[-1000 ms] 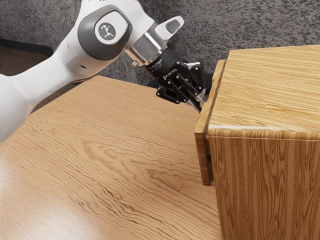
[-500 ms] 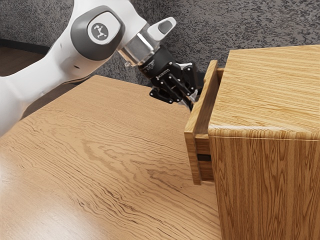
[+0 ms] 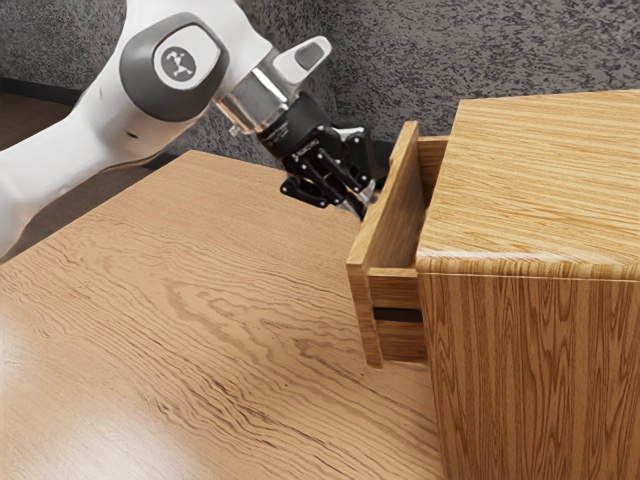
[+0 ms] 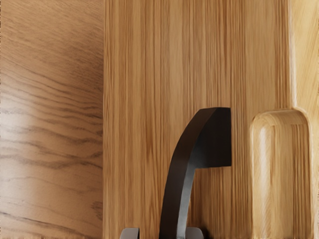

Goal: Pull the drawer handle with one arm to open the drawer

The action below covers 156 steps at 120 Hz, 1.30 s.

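Tool is seen in the exterior view pressed up against the face of the drawer, at its upper far part, with the white arm brought in from the exterior view's upper left. Its fingertips are hidden behind the drawer's front edge in this view. The drawer is pulled partway out of the wooden cabinet: its front panel stands apart from the cabinet body and is tilted across the view. The drawer's side wall is exposed between the two, with a dark slot under it. The cabinet is set at the exterior view's right on the wooden table, and the drawer sits at the top of it. A grey speckled wall is seen behind.

In the wrist view the drawer front is seen close up as vertical wood grain. The black drawer handle is fixed to it, curved from its mount down toward the hand. Two grey fingertips are seen at the handle's near end, one on each side of the bar, so the tool is read as closed on the drawer handle. A rounded raised panel is seen beside the handle; what it belongs to cannot be told. Table surface is seen past the drawer front's other edge.
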### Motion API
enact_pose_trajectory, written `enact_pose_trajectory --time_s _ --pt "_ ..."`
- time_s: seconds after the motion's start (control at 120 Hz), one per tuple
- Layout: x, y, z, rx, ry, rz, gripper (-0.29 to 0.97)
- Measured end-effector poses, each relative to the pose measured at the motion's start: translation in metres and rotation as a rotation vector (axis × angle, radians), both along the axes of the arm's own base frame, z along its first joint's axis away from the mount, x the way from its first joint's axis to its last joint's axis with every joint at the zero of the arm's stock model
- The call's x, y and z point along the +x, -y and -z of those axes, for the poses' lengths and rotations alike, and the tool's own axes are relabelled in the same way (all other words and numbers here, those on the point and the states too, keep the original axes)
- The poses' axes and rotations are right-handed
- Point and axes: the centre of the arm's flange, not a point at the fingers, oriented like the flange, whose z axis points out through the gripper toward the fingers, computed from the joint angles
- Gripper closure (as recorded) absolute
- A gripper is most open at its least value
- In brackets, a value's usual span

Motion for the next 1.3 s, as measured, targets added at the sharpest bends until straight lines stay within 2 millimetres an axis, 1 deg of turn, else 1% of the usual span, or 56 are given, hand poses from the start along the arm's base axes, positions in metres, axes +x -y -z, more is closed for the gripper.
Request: enact_pose_trajectory --time_s 0.125,0.425,0.575,0.667,0.808,0.892,1.092,1.175,1.3 --pt "-0.004 -0.004 0.0 0.001 -0.001 -0.001 0.68" --pt "-0.013 -0.027 -0.003 0.011 0.003 -0.028 0.68" --pt "-0.016 -0.029 -0.002 0.017 0.002 -0.026 0.68" --pt "-0.023 -0.028 -0.006 0.022 0.007 -0.023 0.68" --pt "-0.026 -0.034 -0.004 0.03 0.002 -0.028 0.68" --pt "-0.026 -0.041 -0.003 0.032 0.002 -0.038 0.68" --pt "-0.028 -0.067 -0.002 0.035 0.004 -0.074 0.68" --pt "-0.03 -0.074 0.0 0.036 0.003 -0.079 0.68" --pt "-0.036 -0.081 -0.004 0.038 0.011 -0.077 0.68"
